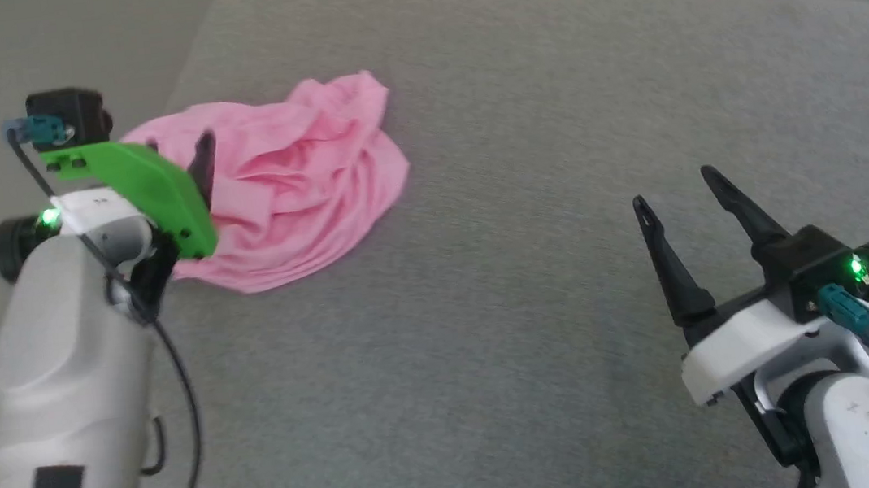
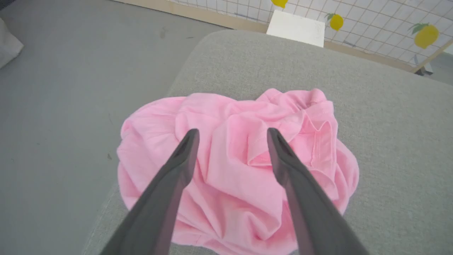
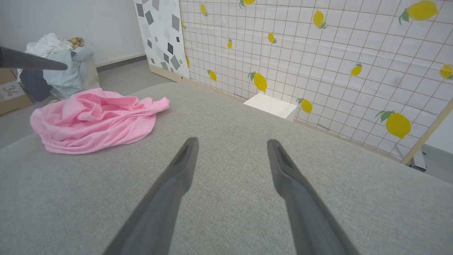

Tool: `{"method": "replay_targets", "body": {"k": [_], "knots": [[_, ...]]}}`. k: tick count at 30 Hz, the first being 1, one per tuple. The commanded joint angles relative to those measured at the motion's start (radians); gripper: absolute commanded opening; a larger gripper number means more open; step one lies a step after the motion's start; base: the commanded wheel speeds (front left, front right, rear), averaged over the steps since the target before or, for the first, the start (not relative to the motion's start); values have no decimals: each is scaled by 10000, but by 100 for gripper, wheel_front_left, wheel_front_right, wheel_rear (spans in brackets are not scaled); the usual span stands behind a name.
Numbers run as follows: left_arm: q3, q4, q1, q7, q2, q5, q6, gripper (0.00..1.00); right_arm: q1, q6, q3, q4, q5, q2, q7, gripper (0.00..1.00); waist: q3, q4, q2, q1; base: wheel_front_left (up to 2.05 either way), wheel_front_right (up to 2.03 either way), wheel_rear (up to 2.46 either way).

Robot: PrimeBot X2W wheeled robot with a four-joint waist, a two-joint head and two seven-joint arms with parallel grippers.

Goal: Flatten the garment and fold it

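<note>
Here, the crumpled pink garment lies heaped at the far left of the grey cushion.
Above it hangs the left gripper, fingers wide — the right gripper, fingers equally wide, sits well apart.

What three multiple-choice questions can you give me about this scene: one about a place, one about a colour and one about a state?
1. Where does the garment lie?
A. At the left edge of the grey cushion, in front of the left gripper
B. At the cushion's right edge
C. In the cushion's middle

2. What colour is the garment?
A. White
B. Pink
C. Blue

3. In what state is the garment?
A. Spread flat
B. Folded neatly
C. Crumpled in a heap

Answers:
1 A: the left wrist view looks onto it at the cushion's edge.
2 B: it is pink in all three views.
3 C: it is bunched up in deep wrinkles.
</note>
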Motion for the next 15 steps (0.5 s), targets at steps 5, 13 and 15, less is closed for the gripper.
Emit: {"method": "replay_targets", "body": {"k": [5, 13, 15], "knots": [[-467, 1242, -204, 1348, 660, -1060, -36, 100, -416, -17, 28, 96, 28, -8, -37, 100, 1055, -1255, 70, -1, 0, 0, 0], [-456, 2799, -16, 2938, 658, -2251, -37, 100, -595, -17, 38, 264, 115, -8, -171, 100, 1282, -1656, 70, -1, 0, 0, 0], [-540, 2911, 62, 3451, 568, -2536, -37, 100, -610, -17, 26, 301, 130, -8, -188, 100, 1283, -1685, 70, -1, 0, 0, 0]]}}
